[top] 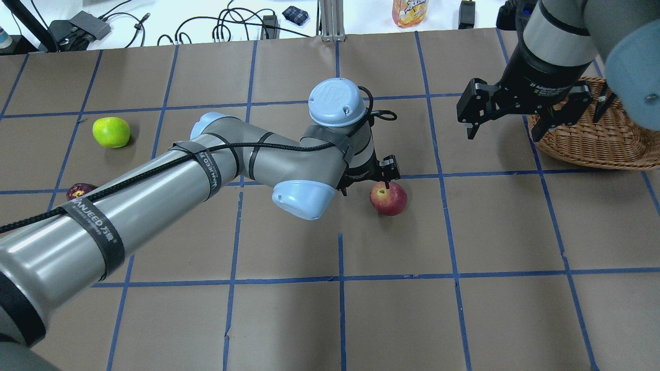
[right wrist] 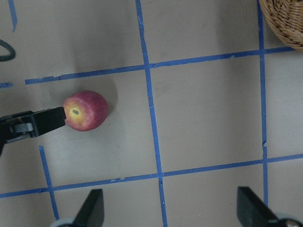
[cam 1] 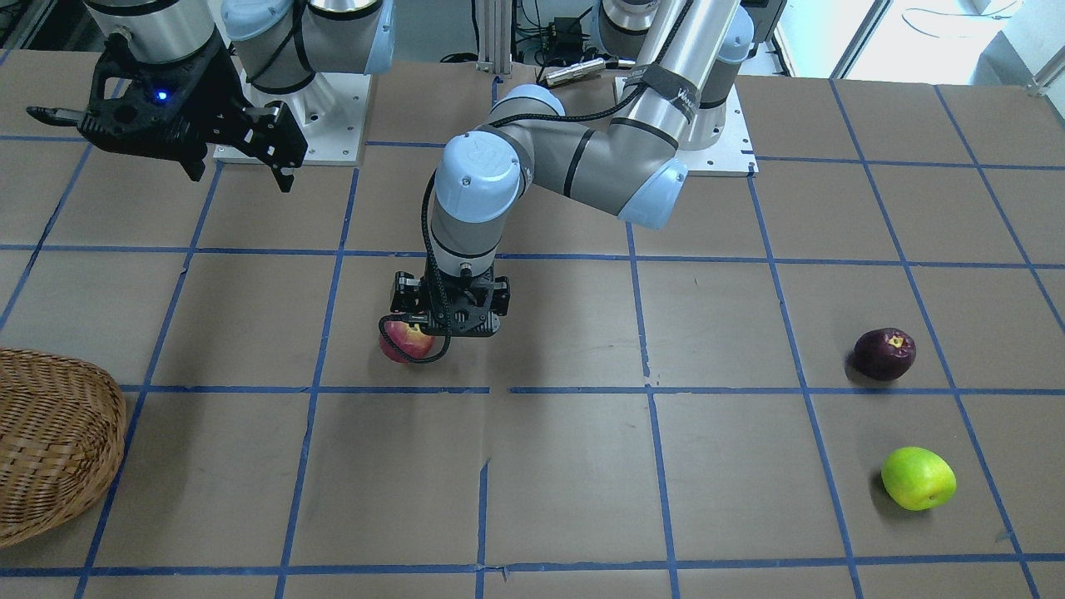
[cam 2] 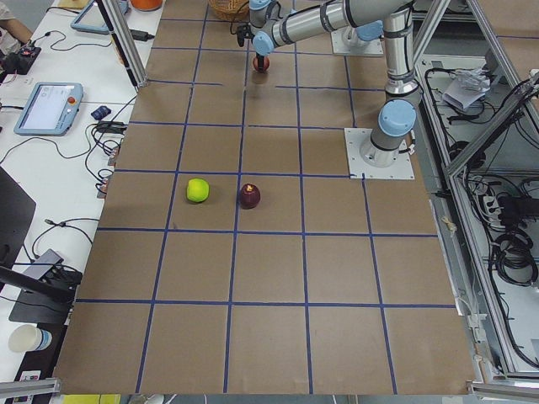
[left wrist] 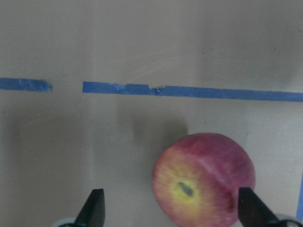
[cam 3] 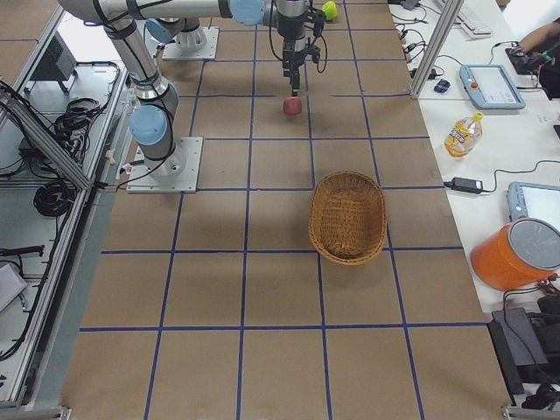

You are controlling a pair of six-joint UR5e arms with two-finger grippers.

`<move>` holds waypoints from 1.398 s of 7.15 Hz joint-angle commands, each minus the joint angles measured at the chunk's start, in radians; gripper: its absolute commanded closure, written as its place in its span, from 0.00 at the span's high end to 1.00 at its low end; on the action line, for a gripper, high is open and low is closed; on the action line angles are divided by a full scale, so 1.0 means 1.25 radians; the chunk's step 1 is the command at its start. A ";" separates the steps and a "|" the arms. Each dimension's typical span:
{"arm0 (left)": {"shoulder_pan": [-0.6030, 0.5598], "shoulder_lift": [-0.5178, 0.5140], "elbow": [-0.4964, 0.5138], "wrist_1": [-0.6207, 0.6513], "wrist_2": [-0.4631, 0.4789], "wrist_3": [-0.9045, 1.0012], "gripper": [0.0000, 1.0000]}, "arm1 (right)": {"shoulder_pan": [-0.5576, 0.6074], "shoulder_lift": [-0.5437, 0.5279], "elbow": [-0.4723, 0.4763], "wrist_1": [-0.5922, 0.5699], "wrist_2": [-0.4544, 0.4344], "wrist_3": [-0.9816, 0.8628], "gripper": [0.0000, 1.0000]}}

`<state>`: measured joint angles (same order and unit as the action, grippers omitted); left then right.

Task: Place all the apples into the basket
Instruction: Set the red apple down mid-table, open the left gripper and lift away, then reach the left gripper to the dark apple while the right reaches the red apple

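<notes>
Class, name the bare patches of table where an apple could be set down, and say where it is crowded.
Bare: the squares between the red apple and the basket, and between it and the maroon apple and green apple. Crowded: at the red apple, where the open left gripper hangs over it.

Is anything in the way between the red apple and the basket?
Nothing visible on the table: only bare surface lies between the red apple and the basket. The open right gripper hangs above that stretch, near the basket.

Left wrist camera above red apple (left wrist: pixel 203 182)
</notes>
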<state>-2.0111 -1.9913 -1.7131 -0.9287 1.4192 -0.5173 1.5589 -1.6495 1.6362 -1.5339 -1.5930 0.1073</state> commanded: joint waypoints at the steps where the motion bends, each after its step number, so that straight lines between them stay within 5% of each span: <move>1: 0.119 0.079 0.000 -0.155 0.024 0.167 1.00 | -0.033 0.017 0.027 -0.004 0.003 -0.006 1.00; 3: 0.258 0.151 -0.022 -0.253 0.113 0.383 1.00 | -0.057 0.040 0.059 -0.095 0.005 0.001 1.00; 5: 0.434 0.185 -0.032 -0.272 0.122 0.508 1.00 | -0.030 0.112 0.092 -0.213 0.013 0.034 1.00; 7: 0.642 0.160 -0.030 -0.289 0.121 0.729 1.00 | 0.053 0.189 0.095 -0.282 0.014 0.156 1.00; 10: 0.768 0.101 -0.021 -0.218 0.126 1.016 1.00 | 0.098 0.293 0.097 -0.330 0.014 0.225 1.00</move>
<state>-1.1045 -1.8359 -1.7480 -1.2425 1.5718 0.6616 1.6672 -1.3317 1.7565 -1.9347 -1.5761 0.3678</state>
